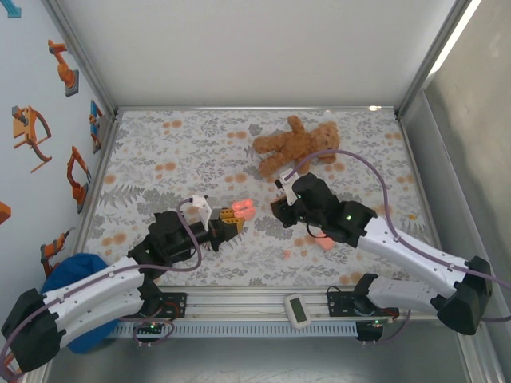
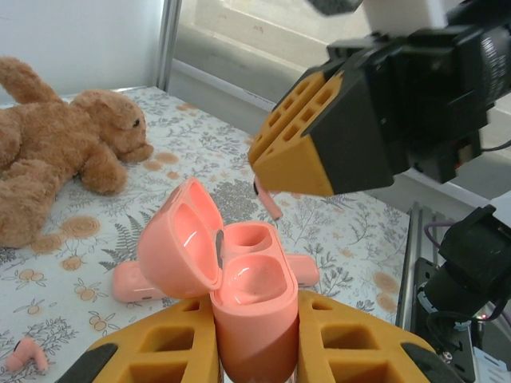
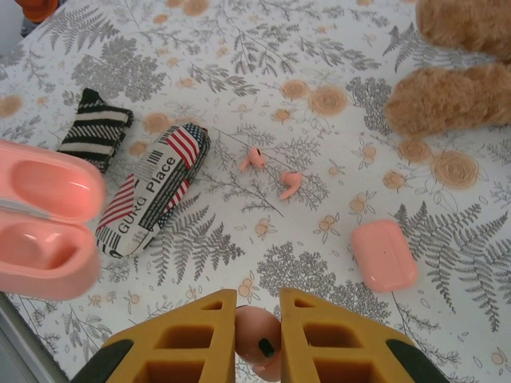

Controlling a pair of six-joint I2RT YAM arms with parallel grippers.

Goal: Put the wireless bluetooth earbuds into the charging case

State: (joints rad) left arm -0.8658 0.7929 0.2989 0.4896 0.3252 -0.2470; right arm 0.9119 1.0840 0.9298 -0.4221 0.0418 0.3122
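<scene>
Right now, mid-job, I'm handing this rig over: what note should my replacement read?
Left pincer: shut on the open charging case, lid up, wells look empty.
Right pincer: shut on one earbud, poised above that case.
Table: two loose earbuds and a closed case lie on it.
Done: case open, one earbud in grip.
Left: seat that earbud, then fetch the rest.

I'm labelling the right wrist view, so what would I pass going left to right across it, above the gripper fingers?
open pink case → striped pouch → flag-print pouch → loose earbud → second loose earbud → closed pink case → teddy bear
</scene>
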